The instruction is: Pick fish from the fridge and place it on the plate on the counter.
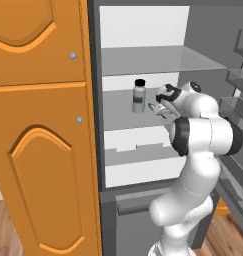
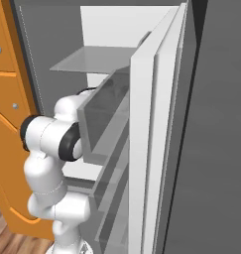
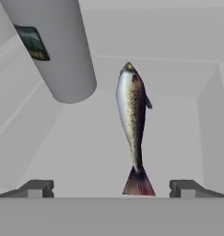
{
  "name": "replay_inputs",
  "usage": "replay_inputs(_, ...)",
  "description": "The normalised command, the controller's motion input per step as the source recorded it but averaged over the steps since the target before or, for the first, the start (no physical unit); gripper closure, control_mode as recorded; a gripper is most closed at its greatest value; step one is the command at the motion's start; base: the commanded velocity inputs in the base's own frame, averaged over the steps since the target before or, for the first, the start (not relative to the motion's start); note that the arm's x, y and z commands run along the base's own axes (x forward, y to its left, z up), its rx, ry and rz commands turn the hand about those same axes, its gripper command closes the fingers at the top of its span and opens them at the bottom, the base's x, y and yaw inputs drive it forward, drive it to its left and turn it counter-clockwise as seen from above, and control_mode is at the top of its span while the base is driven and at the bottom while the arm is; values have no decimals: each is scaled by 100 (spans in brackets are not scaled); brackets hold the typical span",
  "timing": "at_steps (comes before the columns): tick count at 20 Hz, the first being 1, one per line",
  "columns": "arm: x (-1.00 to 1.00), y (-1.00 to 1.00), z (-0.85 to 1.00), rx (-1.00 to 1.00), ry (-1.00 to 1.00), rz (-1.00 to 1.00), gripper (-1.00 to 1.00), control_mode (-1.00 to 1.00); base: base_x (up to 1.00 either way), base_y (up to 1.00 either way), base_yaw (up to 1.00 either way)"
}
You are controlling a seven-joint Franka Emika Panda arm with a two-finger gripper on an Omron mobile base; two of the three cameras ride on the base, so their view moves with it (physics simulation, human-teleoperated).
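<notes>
Fish (image 3: 132,124) on fridge (image 1: 143,50) shelf beside grey bottle (image 1: 138,96) (left base view), wide-open empty tool (image 3: 111,188) near its tail.

A grey bottle (image 3: 53,50) stands just beside the fish (image 3: 132,124), crowding one side.

You are looking, in the left base view, from behind and left of the white jointed arm (image 1: 198,150), facing forward into the tall grey open fridge (image 1: 143,65), with the orange wooden cabinet doors (image 1: 40,130) filling the left side. In the right base view you are looking from behind and right, along the fridge's grey door racks (image 2: 112,129); both views are sharing the arm and the clear glass shelves (image 2: 92,60). The hand view is sitting close above a shelf, facing a slim speckled silver-brown fish (image 3: 133,124) and a grey cylindrical bottle (image 3: 53,46).
</notes>
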Motion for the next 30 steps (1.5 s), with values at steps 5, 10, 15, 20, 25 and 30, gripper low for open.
replay_inputs(5, 36, -7, 0, 1, 0, 0, -100, -100, 0, 0, 0)
replay_inputs(10, 29, -1, -10, 0, 0, 1, -100, -100, 0, 0, 0)
replay_inputs(15, 33, 0, -19, 0, 0, 1, -100, -100, 0, 0, 0)
replay_inputs(20, 35, 0, -24, 0, 0, 1, -100, -100, 0, 0, 0)
replay_inputs(25, 29, 0, -26, 0, 0, 1, -100, -100, 0, 0, 0)
replay_inputs(30, 26, 0, -19, 0, 0, 0, -100, -100, 0, 0, 0)
